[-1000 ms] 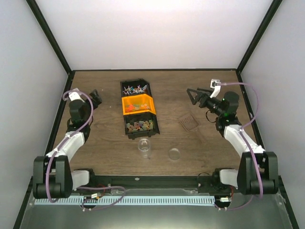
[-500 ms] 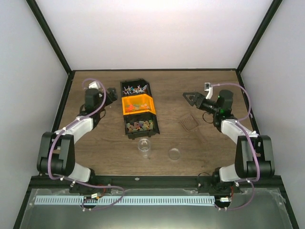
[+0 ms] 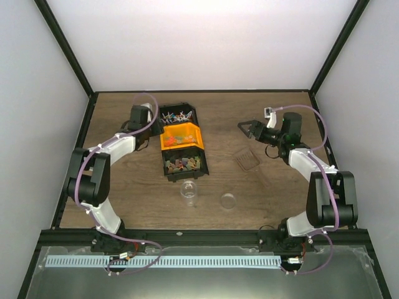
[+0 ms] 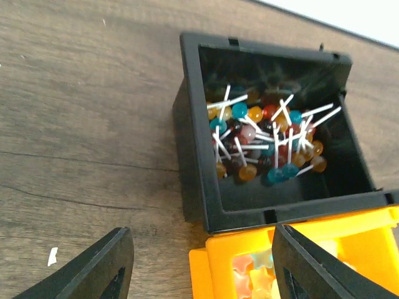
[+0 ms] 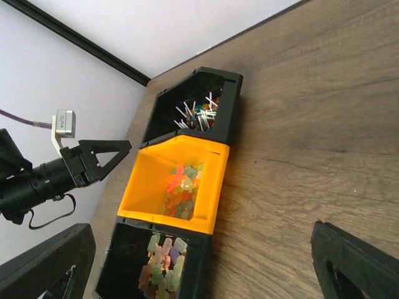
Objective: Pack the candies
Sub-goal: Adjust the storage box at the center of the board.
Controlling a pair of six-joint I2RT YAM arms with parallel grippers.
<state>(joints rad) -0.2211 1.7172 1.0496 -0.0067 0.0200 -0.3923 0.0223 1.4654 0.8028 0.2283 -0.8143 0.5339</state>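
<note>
Nothing packed yet: candies (image 4: 262,140) sit in the far-edge bin (image 4: 193,156), cup (image 3: 188,189) looks empty; my left pincer (image 4: 198,268) and right pincer (image 5: 199,268) hang released.

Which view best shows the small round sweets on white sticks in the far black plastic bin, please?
Left wrist view: the small round sweets on white sticks appear close, colours distinct. The right wrist view shows them small; the top view, as specks.

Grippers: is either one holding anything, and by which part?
Nothing is held. Left gripper hangs open near the black bin of candies; right gripper is open and empty too.
</note>
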